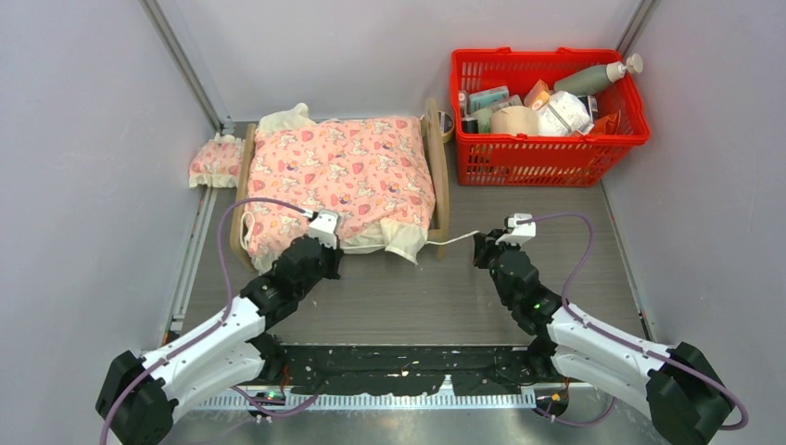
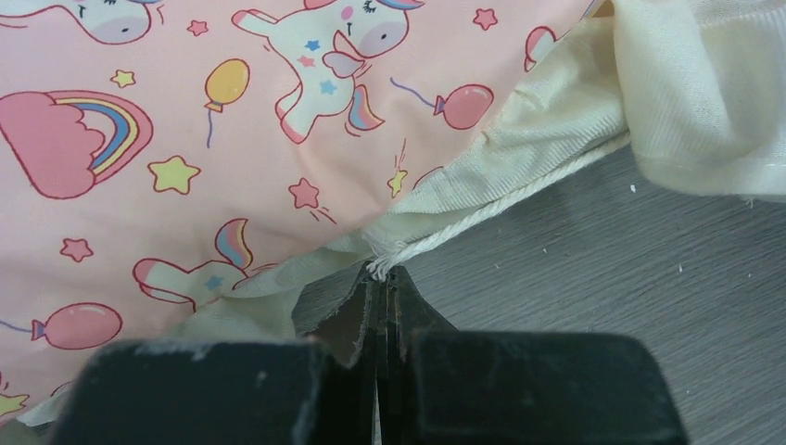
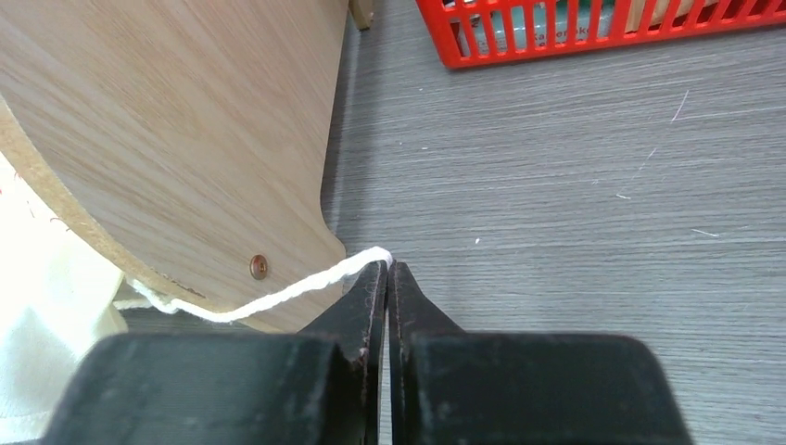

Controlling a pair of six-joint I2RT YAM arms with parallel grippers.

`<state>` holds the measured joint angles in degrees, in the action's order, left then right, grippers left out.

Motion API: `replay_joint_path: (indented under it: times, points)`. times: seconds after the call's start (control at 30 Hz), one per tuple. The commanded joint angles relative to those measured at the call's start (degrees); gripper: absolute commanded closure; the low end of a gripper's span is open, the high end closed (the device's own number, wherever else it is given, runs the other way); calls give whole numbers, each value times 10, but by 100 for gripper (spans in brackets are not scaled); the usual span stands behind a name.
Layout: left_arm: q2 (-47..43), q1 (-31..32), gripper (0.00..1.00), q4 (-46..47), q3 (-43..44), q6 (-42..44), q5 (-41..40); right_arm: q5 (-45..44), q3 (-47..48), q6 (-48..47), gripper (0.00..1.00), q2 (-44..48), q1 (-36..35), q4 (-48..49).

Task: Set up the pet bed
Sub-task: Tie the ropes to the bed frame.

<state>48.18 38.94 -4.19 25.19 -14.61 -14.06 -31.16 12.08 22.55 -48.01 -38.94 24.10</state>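
Pet bed, blanket on; cord pinched by both arms.
Left gripper closed on cord at blanket hem, bed directly ahead. Right gripper closed on cord end, bed just ahead-left. Long axis seemingly crosswise; left arm nearer.

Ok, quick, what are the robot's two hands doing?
Left gripper: closed, pinching the thin white cord at the cream frill.
Right gripper: closed, pinching white cord too.

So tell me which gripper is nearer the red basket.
Right. The right gripper pinches a white string in front of the red basket; the left gripper is at the near edge of the blanket, farther left.
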Motion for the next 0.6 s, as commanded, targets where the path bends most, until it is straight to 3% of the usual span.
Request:
replay_joint_path:
  times: [0.0,0.1,0.13,0.17,0.2,0.23,0.33,0.37,0.47,0.57]
  points:
    - [-20,-10,100,-24,-10,-21,-74,-57,15,-22,95,33,27,-13]
    - [-20,3,100,-5,-16,-38,7,38,10,9,94,42,26,-40]
    - [-20,17,100,16,-29,-31,46,64,3,20,90,49,22,-47]
    - [-23,33,100,24,-43,-36,62,104,1,43,77,56,19,-76]
    - [-29,46,97,23,-50,-46,62,138,-2,53,71,73,18,-94]
    - [-39,53,88,18,-54,-59,64,153,-1,67,62,84,18,-129]
    - [-73,54,52,-42,-30,-63,63,196,32,79,51,143,15,-223]
    - [-82,54,46,-78,-9,-57,49,201,37,81,50,153,11,-230]
    - [-105,52,40,-168,69,-26,-29,228,58,85,45,167,0,-210]
    - [-114,21,35,-192,124,7,-73,224,86,72,42,127,-54,-168]
